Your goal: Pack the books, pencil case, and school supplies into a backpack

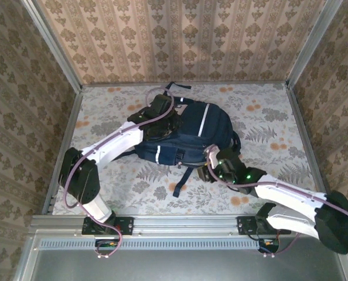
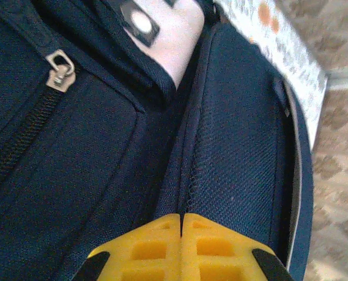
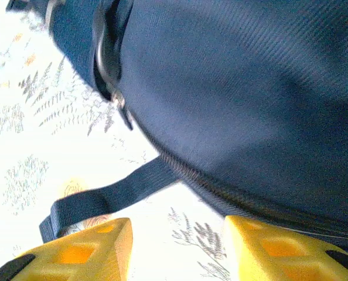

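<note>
Left fingers together, against backpack

matt woven cloth backpack

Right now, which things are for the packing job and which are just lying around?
For the job:
- large navy-blue fabric backpack with white stripes
- left gripper, shut at the backpack's seam
- right gripper, open beside the backpack

Just around:
- flower-patterned table cover
- patterned wallpaper walls
</note>
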Controlling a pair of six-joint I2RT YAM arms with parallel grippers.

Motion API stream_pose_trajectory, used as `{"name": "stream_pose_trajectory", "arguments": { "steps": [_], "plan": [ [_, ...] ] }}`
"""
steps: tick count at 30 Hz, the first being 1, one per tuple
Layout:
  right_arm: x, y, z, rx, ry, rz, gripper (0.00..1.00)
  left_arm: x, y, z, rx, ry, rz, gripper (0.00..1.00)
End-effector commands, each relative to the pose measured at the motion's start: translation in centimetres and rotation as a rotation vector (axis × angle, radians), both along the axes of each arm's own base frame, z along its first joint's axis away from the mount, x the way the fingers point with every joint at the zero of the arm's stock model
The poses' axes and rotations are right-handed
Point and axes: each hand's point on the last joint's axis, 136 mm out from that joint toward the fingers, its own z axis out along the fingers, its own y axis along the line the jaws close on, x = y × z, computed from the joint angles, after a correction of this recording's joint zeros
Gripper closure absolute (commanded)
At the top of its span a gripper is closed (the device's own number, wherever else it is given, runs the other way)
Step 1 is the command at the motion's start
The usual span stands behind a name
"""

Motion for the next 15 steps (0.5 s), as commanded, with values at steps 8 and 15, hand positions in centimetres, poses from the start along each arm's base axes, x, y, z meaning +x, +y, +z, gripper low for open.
{"name": "stream_pose_trajectory", "arguments": {
  "steps": [8,15],
  "plan": [
    [3.0,5.5,1.6,0.076,-0.249,0.025,0.55,5.1,2.7,5.6,-0.19,-0.155,0.353,1.0],
    [4.3,-1.2,4.0,-0.024,-0.288,-0.316,0.62,5.3,1.1,4.4,-0.03,-0.182,0.047,1.0]
  ]
}}
